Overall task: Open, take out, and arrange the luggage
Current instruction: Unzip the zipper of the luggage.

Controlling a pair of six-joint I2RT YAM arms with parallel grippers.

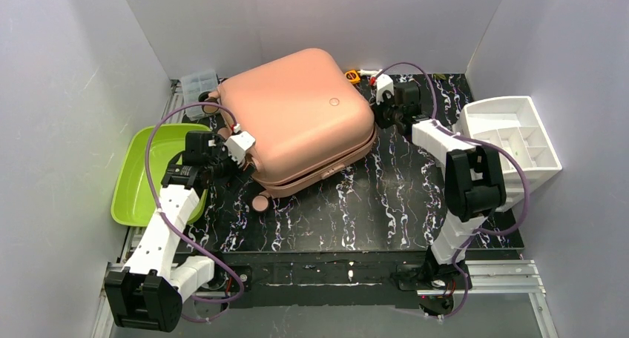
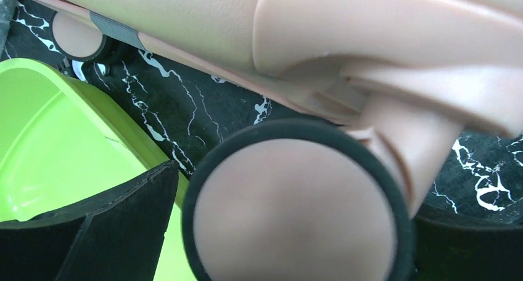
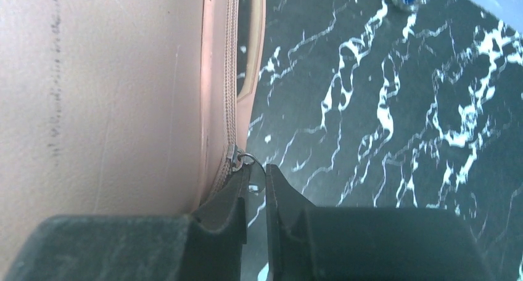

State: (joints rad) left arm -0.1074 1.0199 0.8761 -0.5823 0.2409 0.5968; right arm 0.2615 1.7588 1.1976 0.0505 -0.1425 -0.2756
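Note:
The salmon-pink luggage lies flat and closed on the black marbled mat, turned at an angle. My left gripper is at its near-left corner. In the left wrist view it stands open, with a pink, black-rimmed wheel between the fingers and a thin gap beside it. My right gripper is at the case's right side. In the right wrist view it is shut on the metal zipper pull at the closed zip.
A lime-green tray sits left of the case, close behind my left arm. A white compartment organiser stands at the right wall. A small clear box and an orange item lie at the back.

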